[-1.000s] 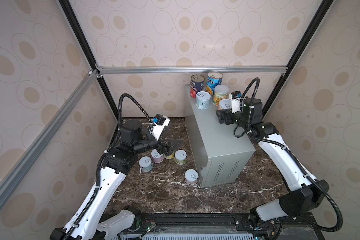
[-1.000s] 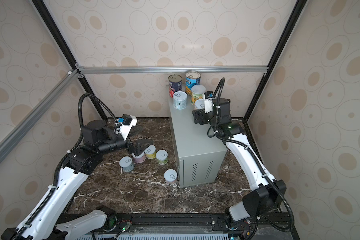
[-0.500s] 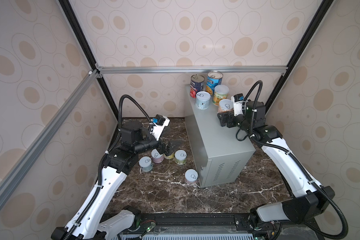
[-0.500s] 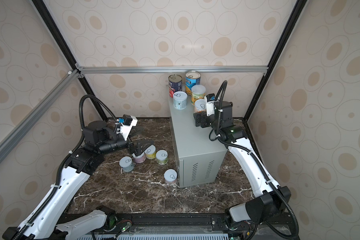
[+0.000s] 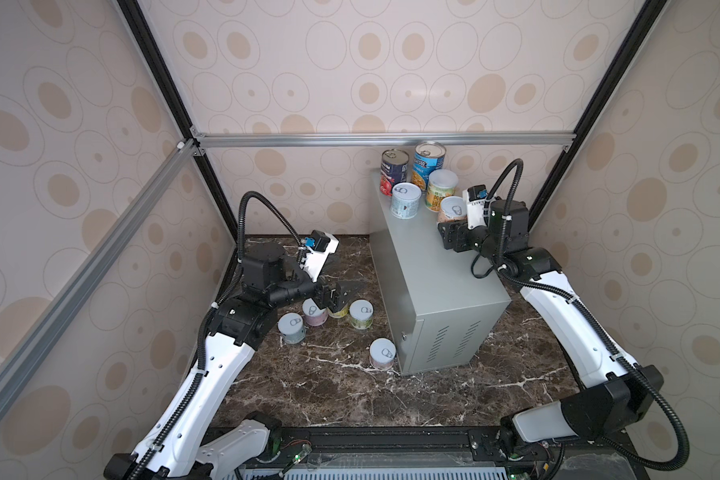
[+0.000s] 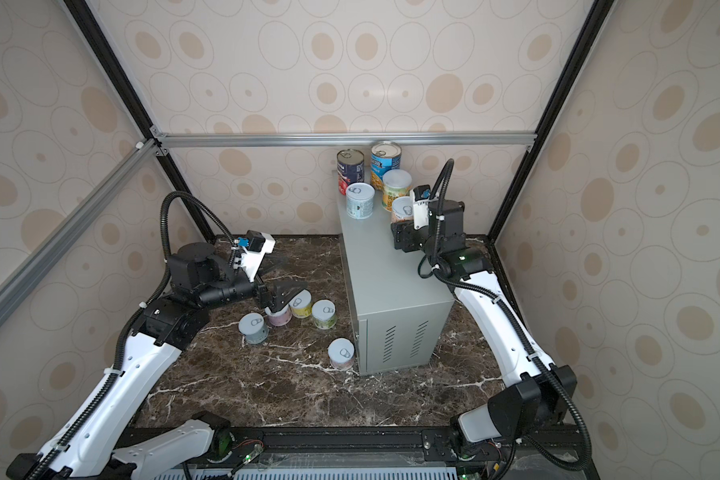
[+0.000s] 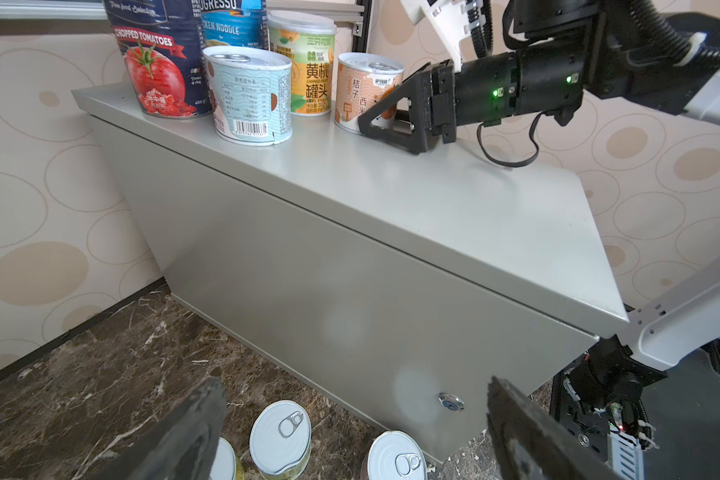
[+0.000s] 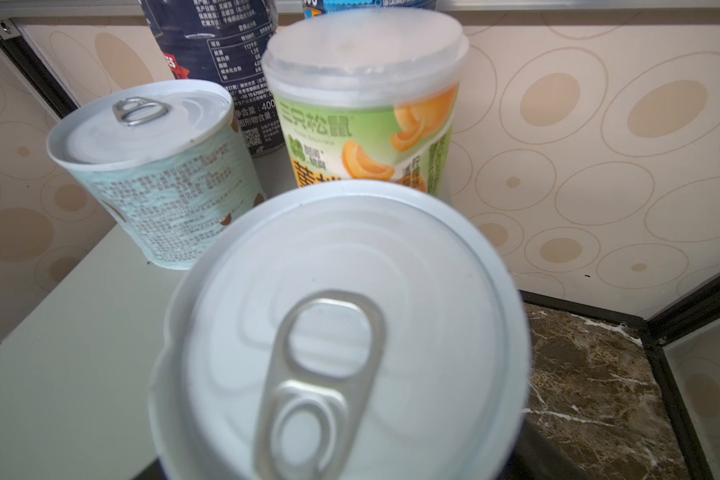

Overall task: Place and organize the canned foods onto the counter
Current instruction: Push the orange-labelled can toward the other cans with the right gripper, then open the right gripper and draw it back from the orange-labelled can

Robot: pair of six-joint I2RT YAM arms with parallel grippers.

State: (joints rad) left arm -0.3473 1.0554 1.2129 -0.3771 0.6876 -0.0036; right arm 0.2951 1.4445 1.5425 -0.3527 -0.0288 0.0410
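The grey counter (image 5: 441, 282) carries a navy-red can (image 5: 393, 170), a blue-yellow can (image 5: 429, 164), a white-lidded green-yellow can (image 5: 441, 189), a teal can (image 5: 406, 199) and an orange can (image 5: 452, 210). My right gripper (image 5: 447, 232) is shut on the orange can (image 7: 362, 95), which stands upright on the counter top. Its lid (image 8: 341, 332) fills the right wrist view. Several short cans lie on the marble floor: grey-blue (image 5: 292, 326), pink (image 5: 313, 313), green (image 5: 361, 313). My left gripper (image 5: 337, 297) hangs open high above them, over a yellow can (image 6: 301, 305).
One more short can (image 5: 382, 353) stands by the counter's front corner, near the lock (image 7: 451, 402). Patterned walls and black frame posts close in the brown marble floor (image 5: 329, 386). An aluminium rail (image 5: 371, 139) crosses behind the cans on the counter.
The right gripper's jaws have narrowed round the orange can, which stayed in place on the counter. The left gripper drifted slightly right above the floor cans and stayed open.
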